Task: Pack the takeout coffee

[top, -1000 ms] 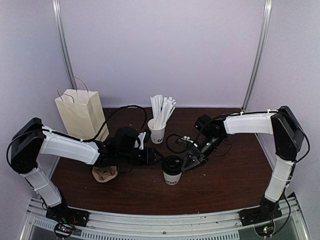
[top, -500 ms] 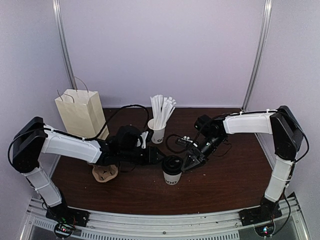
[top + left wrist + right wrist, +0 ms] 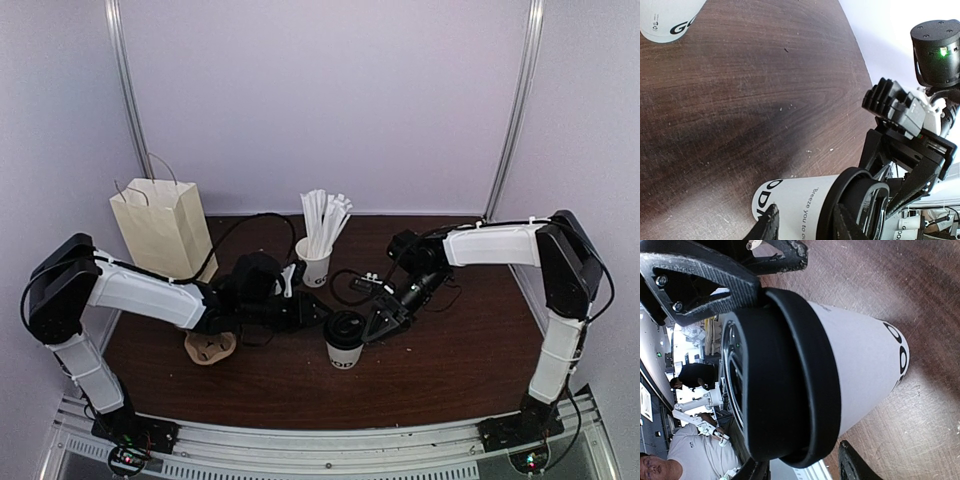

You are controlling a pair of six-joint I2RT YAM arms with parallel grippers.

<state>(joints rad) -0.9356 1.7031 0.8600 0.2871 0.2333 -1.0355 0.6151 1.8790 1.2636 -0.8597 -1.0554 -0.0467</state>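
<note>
A dark wooden table [image 3: 450,365] holds the takeout coffee [image 3: 343,354], upright at its middle. The right gripper [image 3: 373,325] is part open beside its black lid [image 3: 345,328]. The left gripper [image 3: 320,312] is beside the cup, but I cannot tell whether it is gripping.

The left arm [image 3: 140,293] reaches low from the near left edge, forearm almost level, black wrist leading toward the middle. The left hand [image 3: 318,314] points rightward, its fingers [image 3: 771,226] parted. The right arm [image 3: 495,245] rises at the right edge, folds at a high elbow and runs leftward, wrist dipping down. The right hand [image 3: 373,327] is at the right side of the takeout coffee [image 3: 840,370], one finger against the lid rim; whether it grips firmly cannot be told.
</note>
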